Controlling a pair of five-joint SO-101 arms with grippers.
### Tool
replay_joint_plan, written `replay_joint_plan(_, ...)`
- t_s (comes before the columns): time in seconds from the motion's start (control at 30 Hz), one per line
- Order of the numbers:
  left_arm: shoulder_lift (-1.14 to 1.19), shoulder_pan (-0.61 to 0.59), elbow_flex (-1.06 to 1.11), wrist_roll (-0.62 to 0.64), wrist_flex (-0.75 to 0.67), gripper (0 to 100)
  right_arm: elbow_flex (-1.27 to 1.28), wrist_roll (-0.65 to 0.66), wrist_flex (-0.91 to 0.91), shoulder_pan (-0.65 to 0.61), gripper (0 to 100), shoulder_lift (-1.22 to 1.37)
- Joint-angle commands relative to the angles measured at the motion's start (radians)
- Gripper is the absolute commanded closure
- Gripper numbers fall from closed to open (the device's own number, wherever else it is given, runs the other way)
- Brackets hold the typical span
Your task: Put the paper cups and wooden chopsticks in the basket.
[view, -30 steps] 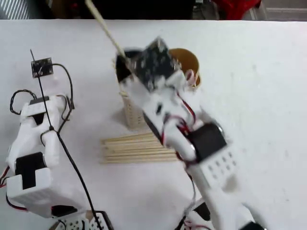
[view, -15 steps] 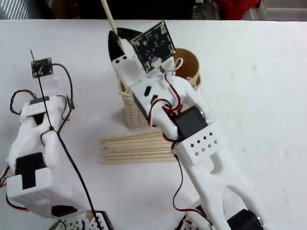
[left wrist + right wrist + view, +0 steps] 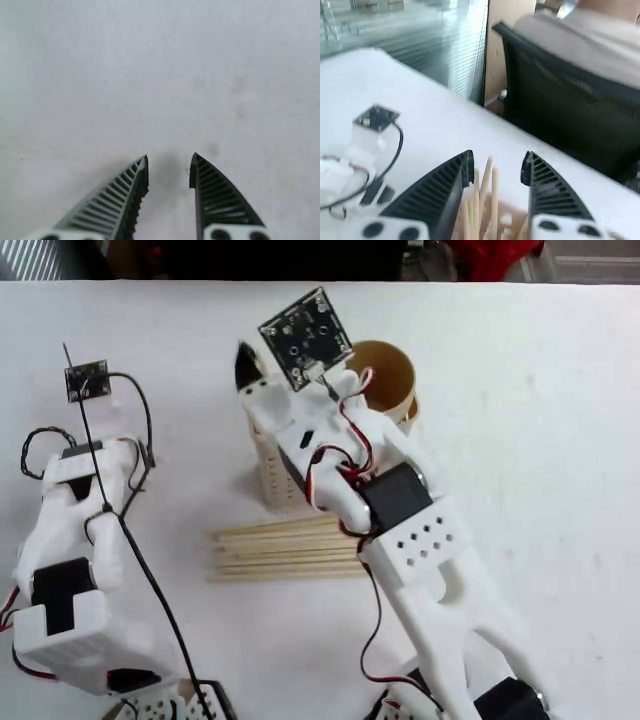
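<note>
Chopstick dropped into basket, right fingers apart

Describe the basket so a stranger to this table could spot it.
On the white table, look under the right arm. The basket is the upright tub beside the loose chopsticks. It is pale and pierced with small holes, unlike the smooth brown paper cup.

Both arms are white plastic shells with black servo blocks: the right arm carries a square dark circuit board, loops of red, white and black wire and a plate pierced by small holes, while the left arm has a smaller board and thin black cables draped over it. The left gripper and the right gripper each have two dark ribbed fingers tapering to points, set in white bases with round screw holes.
</note>
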Motion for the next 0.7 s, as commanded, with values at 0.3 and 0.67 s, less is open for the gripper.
replay_joint_plan(0.3,-0.004,0.013,-0.026,-0.011,-0.017,84,0.319,0.43,0.572,-0.222,83.3,-0.237)
replay_joint_plan(0.67,-0.004,0.013,-0.023,-0.011,-0.017,85,0.85,0.635,0.136,-0.309,83.3,-0.113)
